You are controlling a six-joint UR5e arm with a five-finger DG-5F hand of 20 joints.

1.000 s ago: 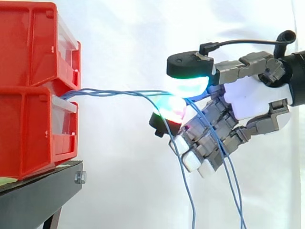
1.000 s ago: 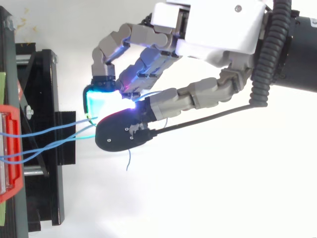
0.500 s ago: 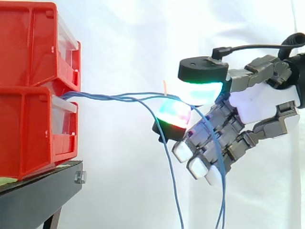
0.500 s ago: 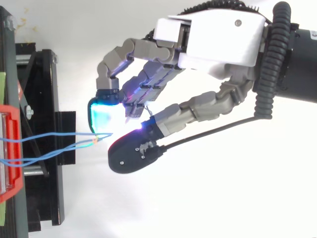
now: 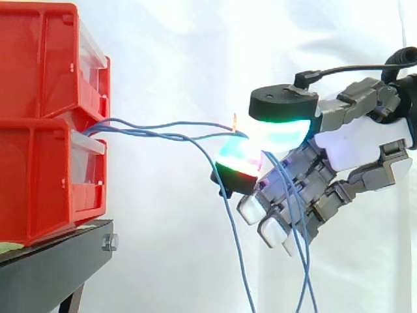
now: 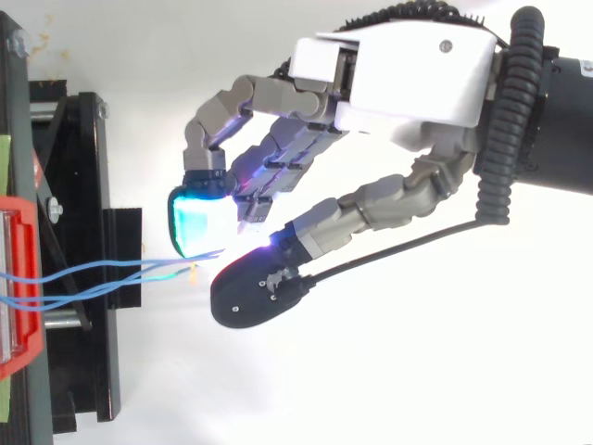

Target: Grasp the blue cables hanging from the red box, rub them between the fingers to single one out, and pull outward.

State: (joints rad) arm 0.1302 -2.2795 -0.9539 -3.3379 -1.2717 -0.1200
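Note:
Thin blue cables (image 5: 159,130) come out between the two stacked red bins (image 5: 39,85) and run right to my hand (image 5: 355,140). The thumb pad (image 5: 281,122) and a glowing finger pad (image 5: 236,158) are closed together on the cables, pinching them. One cable's orange-tipped end (image 5: 234,120) sticks up just left of the pinch. The other strands hang down loose below the hand (image 5: 234,248). From above, the cables (image 6: 102,273) reach the gap between the cyan pad (image 6: 193,222) and the black thumb back (image 6: 259,292). The remaining fingers are curled under the palm (image 6: 408,65).
The red bins stand on a black stand (image 5: 58,261) at the left, seen from above as a black frame (image 6: 74,185). A white curtain is behind everything. There is open space between the bins and the hand, and below the hand.
The hand has drawn slightly right, away from the bins. The thumb has slid over the finger pad. An orange-tipped cable end has come up at the pinch, and the strands now sag apart.

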